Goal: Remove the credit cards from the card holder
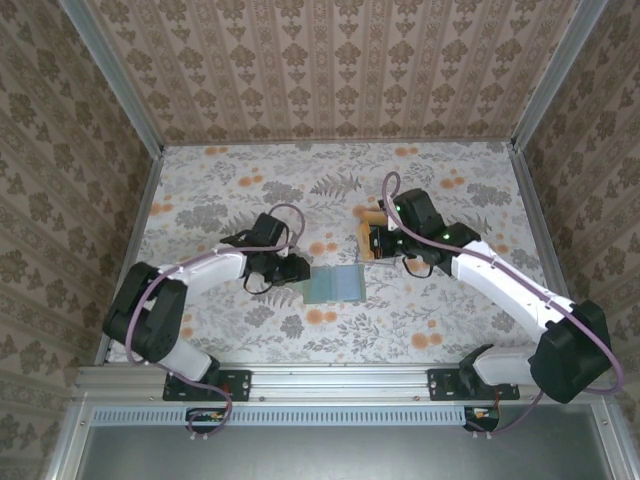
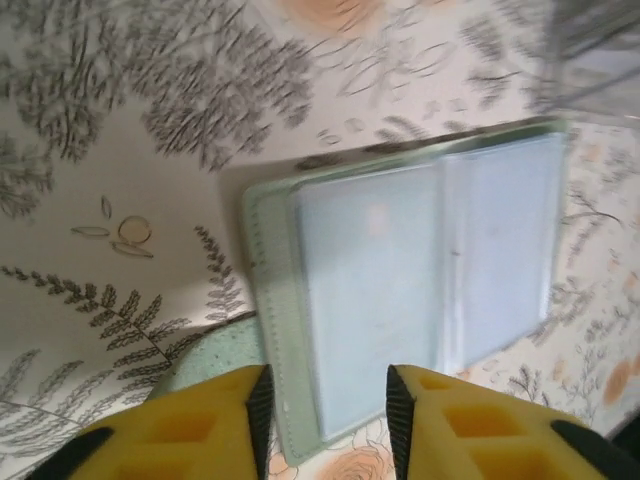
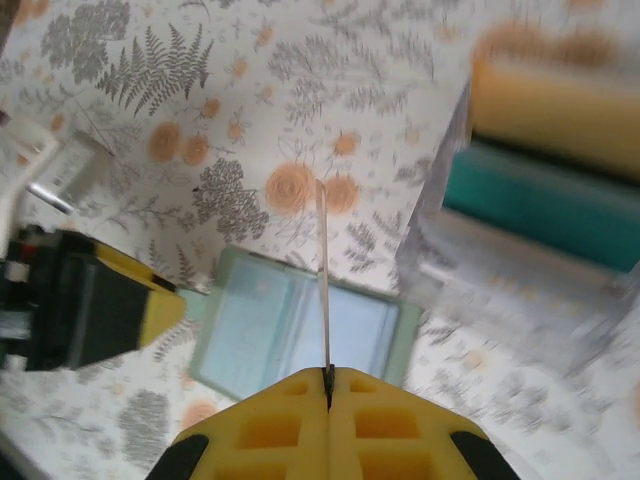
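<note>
Floral cloth covers the table (image 1: 200,190) we work on. Near its middle the card holder (image 1: 335,283) lies open and flat, inner face up. To its far right sits a clear box of thick blocks, orange and teal. Our left gripper (image 2: 327,400) is released, jaws apart astride the holder's left edge. Nothing pins the holder, so we judge a nudge could slide or fold it. Our right gripper (image 3: 328,378) is clenched on one thin card (image 3: 322,270), gripped by its edge near the box. That card could pivot, slip out, or knock the box when set down.
</note>
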